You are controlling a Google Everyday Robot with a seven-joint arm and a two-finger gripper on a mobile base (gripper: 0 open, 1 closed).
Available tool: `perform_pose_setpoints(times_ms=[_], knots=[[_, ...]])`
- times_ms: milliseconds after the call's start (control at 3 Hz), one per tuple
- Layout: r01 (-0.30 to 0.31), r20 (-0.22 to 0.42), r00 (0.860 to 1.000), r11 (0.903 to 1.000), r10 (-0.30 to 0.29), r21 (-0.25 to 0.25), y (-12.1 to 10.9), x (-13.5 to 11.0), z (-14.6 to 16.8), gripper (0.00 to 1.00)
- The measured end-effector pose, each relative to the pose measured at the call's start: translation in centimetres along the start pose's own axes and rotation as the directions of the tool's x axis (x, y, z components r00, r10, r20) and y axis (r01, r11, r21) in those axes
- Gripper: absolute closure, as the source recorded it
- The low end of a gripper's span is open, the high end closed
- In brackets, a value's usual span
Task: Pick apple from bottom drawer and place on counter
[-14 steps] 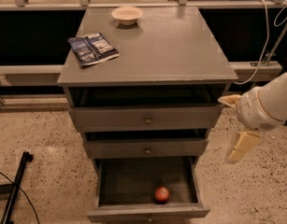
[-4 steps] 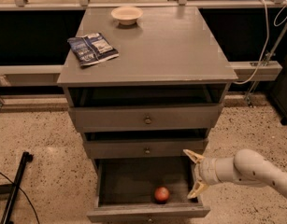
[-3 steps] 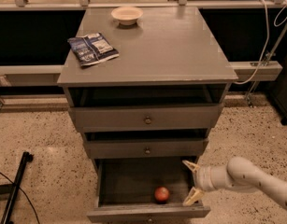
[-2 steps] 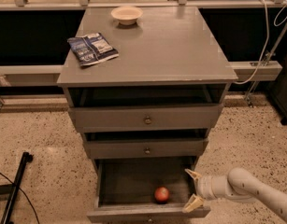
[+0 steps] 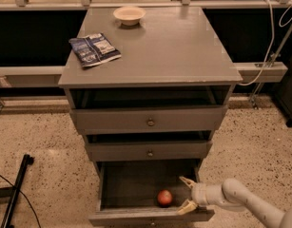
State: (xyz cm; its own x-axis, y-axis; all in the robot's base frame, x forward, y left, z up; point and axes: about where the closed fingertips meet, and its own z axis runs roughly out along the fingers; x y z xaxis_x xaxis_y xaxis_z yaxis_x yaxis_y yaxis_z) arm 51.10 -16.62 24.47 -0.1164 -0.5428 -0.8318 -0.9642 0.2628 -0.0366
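Note:
The small red apple (image 5: 164,197) lies on the dark floor of the bottom drawer (image 5: 112,191), which is pulled open, near its front right. My gripper (image 5: 186,194) is above the drawer's right side, just right of the apple, a short gap away, with its two cream fingers spread open and pointing left at it. The white arm reaches in from the lower right. The grey counter (image 5: 169,46) tops the cabinet.
A cream bowl (image 5: 129,14) stands at the counter's back and a dark blue snack bag (image 5: 94,49) lies at its left. The two upper drawers (image 5: 148,120) stand slightly open. A black stand leg (image 5: 14,189) lies on the speckled floor at left.
The arm has come down from beside the cabinet to just over the bottom drawer, and the gripper has moved left towards the apple. The apple has not moved.

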Motion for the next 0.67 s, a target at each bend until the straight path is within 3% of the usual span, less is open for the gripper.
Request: perform_pose_setpoints(times_ms=[667], knots=[[0.023,0.084,0.996,0.9975,-0.018,-0.067,-1.6,-0.7,6.8,0.29]])
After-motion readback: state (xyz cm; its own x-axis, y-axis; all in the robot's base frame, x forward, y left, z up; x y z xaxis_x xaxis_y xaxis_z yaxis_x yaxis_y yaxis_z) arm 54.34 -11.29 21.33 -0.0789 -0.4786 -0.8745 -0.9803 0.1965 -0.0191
